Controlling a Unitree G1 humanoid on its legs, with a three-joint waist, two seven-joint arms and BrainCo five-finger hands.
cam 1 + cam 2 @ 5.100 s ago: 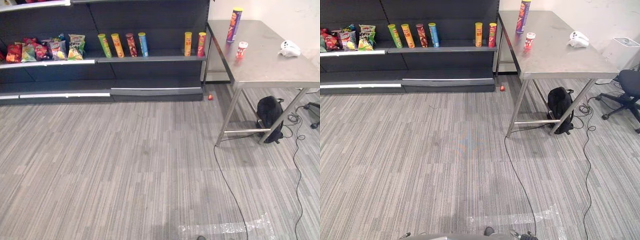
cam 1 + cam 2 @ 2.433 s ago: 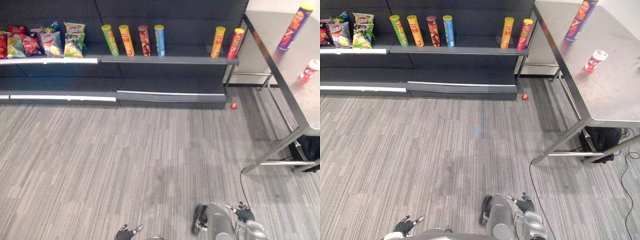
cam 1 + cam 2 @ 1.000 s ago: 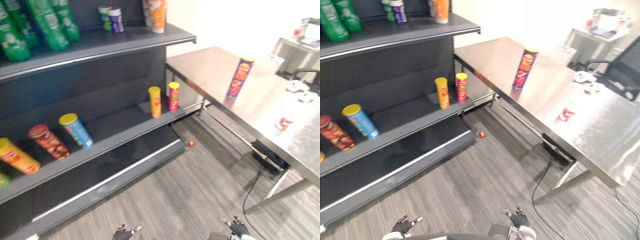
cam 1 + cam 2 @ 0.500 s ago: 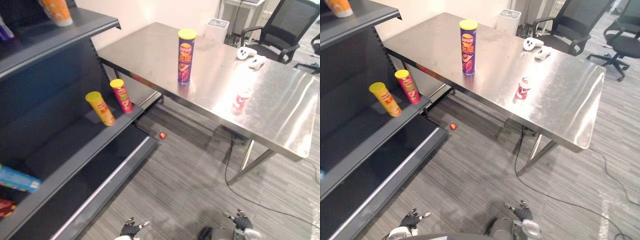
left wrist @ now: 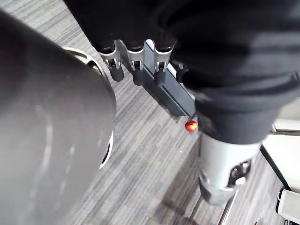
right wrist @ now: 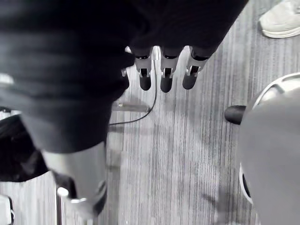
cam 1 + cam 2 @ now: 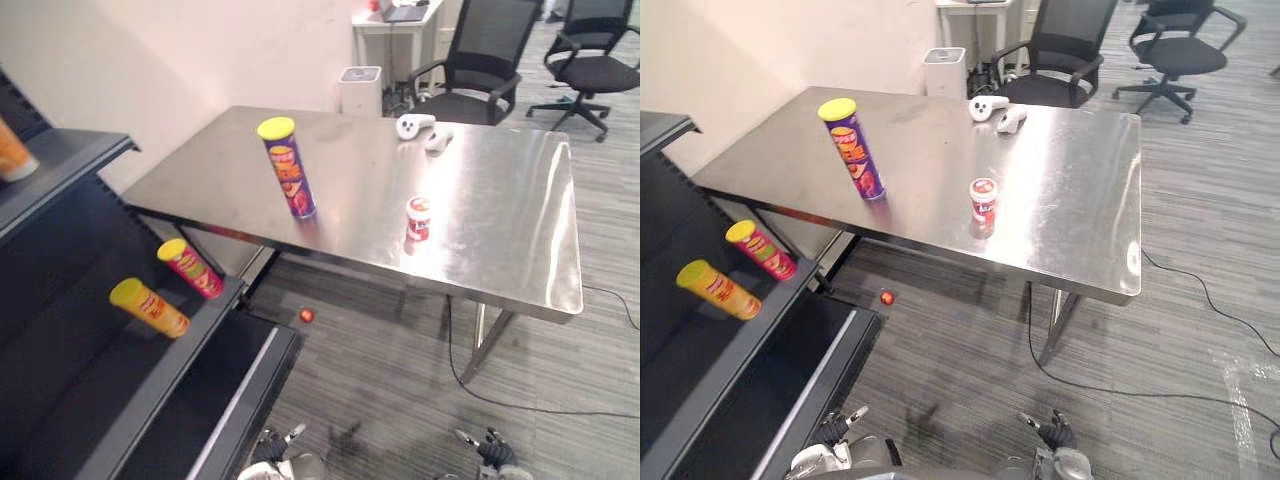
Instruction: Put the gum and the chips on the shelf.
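- The floor (image 7: 400, 390) is grey striped carpet, running under the desk and up to the foot of the shelf.
- The dark shelf (image 7: 160, 395) stands at the left. Its upper board carries an orange thing (image 7: 12, 150) cut off by the edge of view. On the board below, a yellow can (image 7: 148, 307) and a red can (image 7: 190, 268) stand side by side near the end by the desk.
- The steel desk (image 7: 510, 260) stands just beside the end of the shelf, against a pale wall.
- Two black office chairs (image 7: 482, 62) stand behind the desk, with a white bin (image 7: 358, 88) near the wall; what it holds cannot be made out.
- The chips (image 7: 288, 168), a purple tube with a yellow lid, stands upright on the desk on the side nearer the shelf.
- The left hand (image 7: 270, 446) and the right hand (image 7: 494, 449) hang low over the carpet, well apart from the desk. Each wrist view shows straight, relaxed fingers (image 5: 136, 68) grasping nothing.
- Two white controllers (image 7: 418, 126) lie together at the far edge of the desk.
- The gum (image 7: 418, 219), a small red-and-white tub, stands upright near the middle of the desk, apart from the chips.
- A small red ball (image 7: 307, 315) lies on the carpet under the desk's near edge.
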